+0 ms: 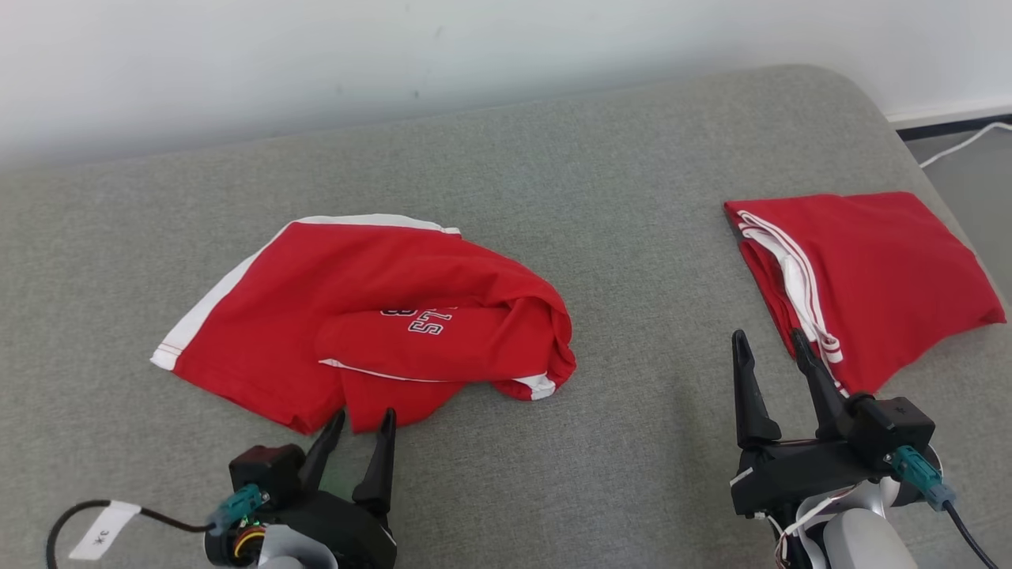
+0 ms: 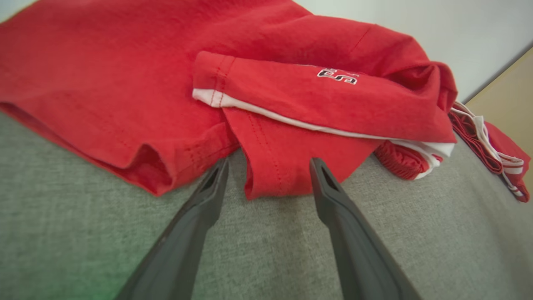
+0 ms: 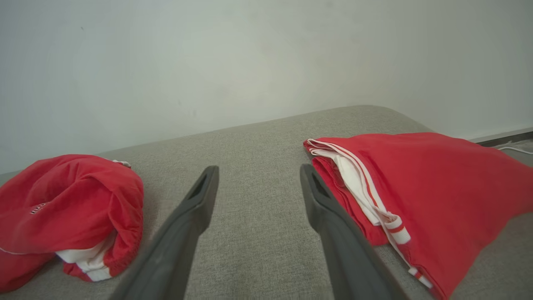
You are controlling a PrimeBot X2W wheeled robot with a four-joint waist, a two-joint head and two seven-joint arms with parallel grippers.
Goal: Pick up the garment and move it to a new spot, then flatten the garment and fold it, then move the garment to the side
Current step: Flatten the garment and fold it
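Head view: crumpled red cotton garment with white trim (image 1: 371, 316), 9 o'clock on grey upholstered surface (image 1: 553, 158); left gripper (image 1: 364, 415) jaws wide at its hem, likely for pickup. Folded red striped garment (image 1: 870, 276), 3 o'clock, apparently set aside; right gripper (image 1: 768, 338) jaws wide, empty.

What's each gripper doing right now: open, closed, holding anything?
Left gripper: open, empty, tips at the near edge of the crumpled red garment.
Right gripper: open, empty, beside the folded red garment.
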